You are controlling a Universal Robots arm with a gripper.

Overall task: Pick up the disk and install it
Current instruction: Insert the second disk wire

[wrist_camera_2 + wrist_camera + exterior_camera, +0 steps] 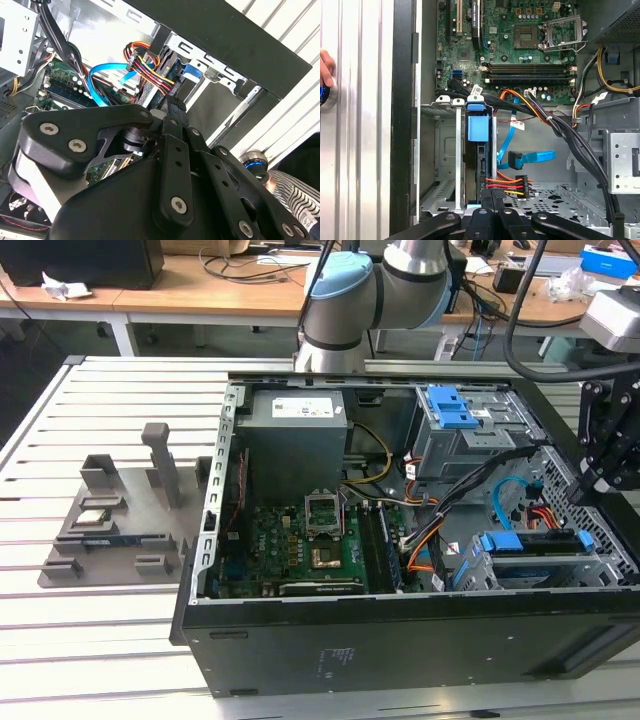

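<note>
Open computer case lying on slatted desk. Disk seated in metal drive cage at roughly 4 o'clock in the exterior view: thin dark slab seen edge-on, blue plastic carrier rail along its top, blue tab at one end. In the first wrist view, same disk standing edge-on in a cage slot, blue latch tab above it, red-orange-yellow power cable plugged alongside. Black hand hanging just above the cage; opening: cannot tell.
</note>
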